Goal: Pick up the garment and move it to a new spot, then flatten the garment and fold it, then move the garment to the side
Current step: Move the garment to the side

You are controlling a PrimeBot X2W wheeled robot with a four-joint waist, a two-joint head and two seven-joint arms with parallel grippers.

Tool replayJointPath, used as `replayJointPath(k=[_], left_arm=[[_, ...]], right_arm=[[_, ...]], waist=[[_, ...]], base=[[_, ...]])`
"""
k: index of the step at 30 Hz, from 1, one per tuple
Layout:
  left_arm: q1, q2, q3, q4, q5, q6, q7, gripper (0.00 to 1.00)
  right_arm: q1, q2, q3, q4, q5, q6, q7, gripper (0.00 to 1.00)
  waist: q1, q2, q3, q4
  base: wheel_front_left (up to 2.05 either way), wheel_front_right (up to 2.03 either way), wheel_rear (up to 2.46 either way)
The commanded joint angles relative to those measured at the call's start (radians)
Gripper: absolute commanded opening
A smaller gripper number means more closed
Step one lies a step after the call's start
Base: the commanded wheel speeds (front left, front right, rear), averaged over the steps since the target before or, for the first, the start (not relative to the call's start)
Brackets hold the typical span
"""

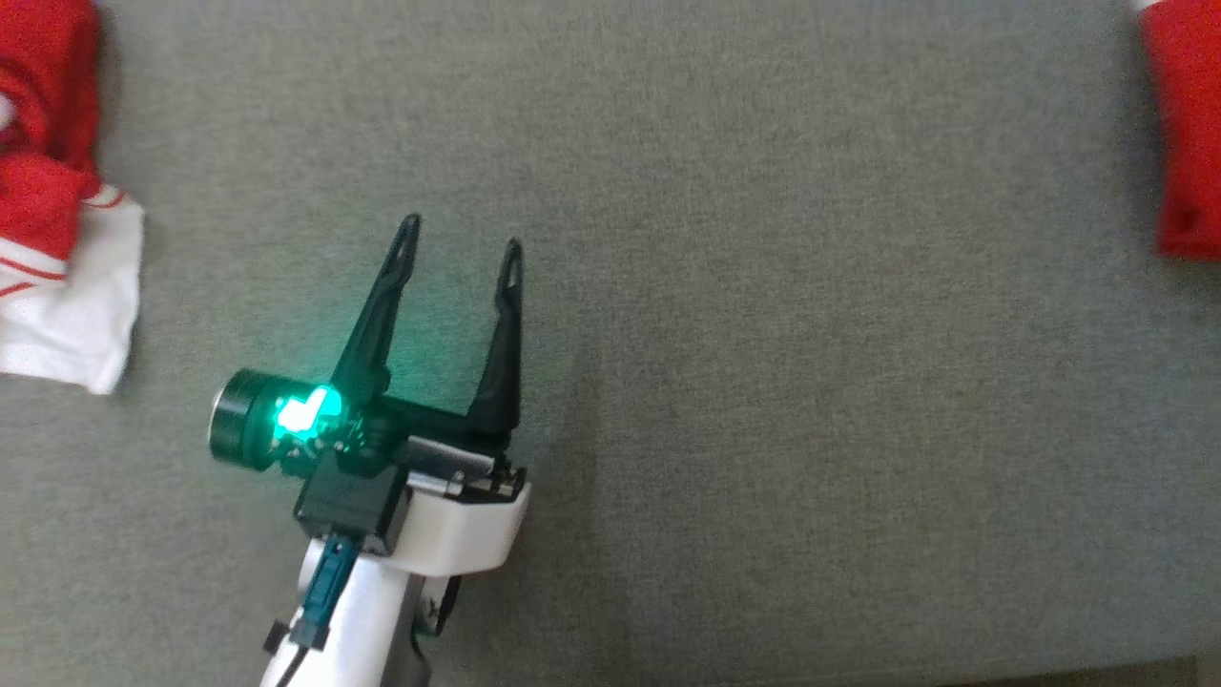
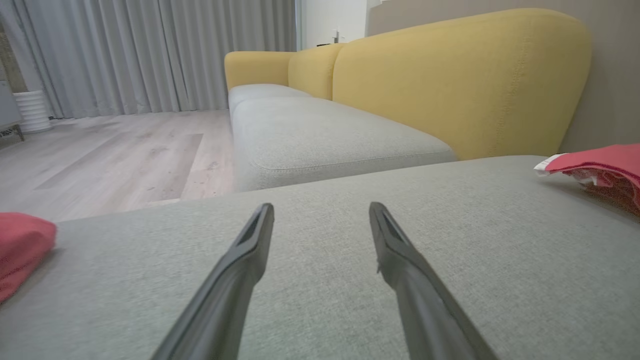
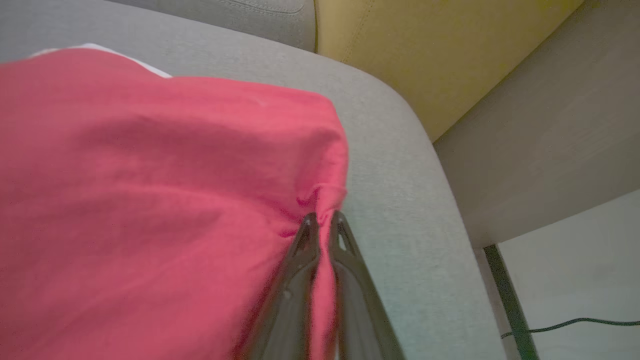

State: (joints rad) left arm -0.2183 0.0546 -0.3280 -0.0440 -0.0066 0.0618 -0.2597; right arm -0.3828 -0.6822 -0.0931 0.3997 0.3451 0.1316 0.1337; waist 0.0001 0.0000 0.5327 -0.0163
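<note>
The garment (image 3: pixel 150 175) is a red jersey with a little white showing at its far side, lying near the rounded corner of the grey seat cushion (image 3: pixel 400 190). My right gripper (image 3: pixel 324 216) is shut on a pinched fold at its edge. In the head view the garment (image 1: pixel 1188 134) lies at the far right edge. In the left wrist view the garment (image 2: pixel 600 165) shows white trim. My left gripper (image 1: pixel 464 234) stands open over bare cushion at centre left, with nothing between its fingers. The left wrist view shows the left gripper (image 2: pixel 321 207) spread just above the fabric.
A second red garment (image 1: pixel 48 143) with a white striped panel lies at the far left, and its red bulk (image 2: pixel 20 250) shows beside my left gripper. A yellow backrest (image 2: pixel 450 75) rises behind the cushions. The cushion drops to wooden floor (image 2: pixel 100 150); a cable (image 3: pixel 575 325) runs below.
</note>
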Motion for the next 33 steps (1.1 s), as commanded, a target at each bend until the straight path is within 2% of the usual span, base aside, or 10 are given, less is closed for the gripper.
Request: replayJointPath(k=[1, 4, 8, 9, 10, 15, 19, 25, 33], left_arm=[[-0.013, 0.006, 0.016, -0.034, 0.009, -0.004, -0.002, 1.00], [-0.042, 0.006, 0.002, -0.032, 0.011, -0.010, -0.002, 1.00], [-0.070, 0.005, -0.001, -0.023, 0.001, -0.017, -0.002, 1.00], [-0.074, 0.005, -0.001, -0.020, -0.001, -0.018, -0.002, 1.00], [-0.078, 0.005, -0.003, -0.016, -0.004, -0.019, -0.002, 1.00], [-0.079, 0.002, -0.013, -0.003, -0.016, -0.015, -0.002, 1.00], [-0.054, 0.000, -0.012, -0.001, -0.021, 0.001, -0.002, 1.00], [0.001, -0.001, -0.003, 0.004, -0.028, 0.022, -0.002, 1.00], [0.098, -0.003, 0.040, 0.010, -0.058, 0.057, -0.002, 1.00]], right_arm=[[0.038, -0.055, -0.028, -0.036, -0.012, -0.001, 0.010, 0.00], [0.067, -0.097, -0.135, -0.071, -0.052, -0.001, 0.039, 0.00], [0.120, -0.113, -0.265, -0.126, -0.120, -0.001, 0.059, 0.00], [0.128, -0.107, -0.298, -0.138, -0.147, -0.001, 0.060, 0.31], [0.133, -0.098, -0.335, -0.149, -0.182, -0.001, 0.056, 1.00], [0.147, 0.007, -0.445, -0.229, -0.353, -0.001, 0.007, 1.00], [0.129, 0.139, -0.443, -0.258, -0.391, -0.001, -0.040, 1.00], [0.120, 0.285, -0.303, -0.177, -0.386, -0.001, -0.127, 1.00], [0.086, 0.414, -0.066, 0.039, -0.285, -0.001, -0.320, 1.00]], waist=[[-0.0001, 0.0000, 0.056, -0.015], [-0.0001, 0.0000, 0.092, -0.006], [-0.0001, 0.0000, 0.115, 0.011], [-0.0001, 0.0000, 0.116, 0.015], [-0.0001, 0.0000, 0.115, 0.021], [-0.0001, 0.0000, 0.078, 0.054], [-0.0001, 0.0000, 0.025, 0.073], [-0.0001, 0.0000, -0.084, 0.104], [-0.0001, 0.0000, -0.259, 0.144]], base=[[0.00, 0.00, 0.00], [0.00, 0.00, 0.00], [0.00, 0.00, 0.00], [0.00, 0.00, 0.00], [0.00, 0.00, 0.00], [0.00, 0.00, 0.00], [0.00, 0.00, 0.00], [0.00, 0.00, 0.00], [0.00, 0.00, 0.00]])
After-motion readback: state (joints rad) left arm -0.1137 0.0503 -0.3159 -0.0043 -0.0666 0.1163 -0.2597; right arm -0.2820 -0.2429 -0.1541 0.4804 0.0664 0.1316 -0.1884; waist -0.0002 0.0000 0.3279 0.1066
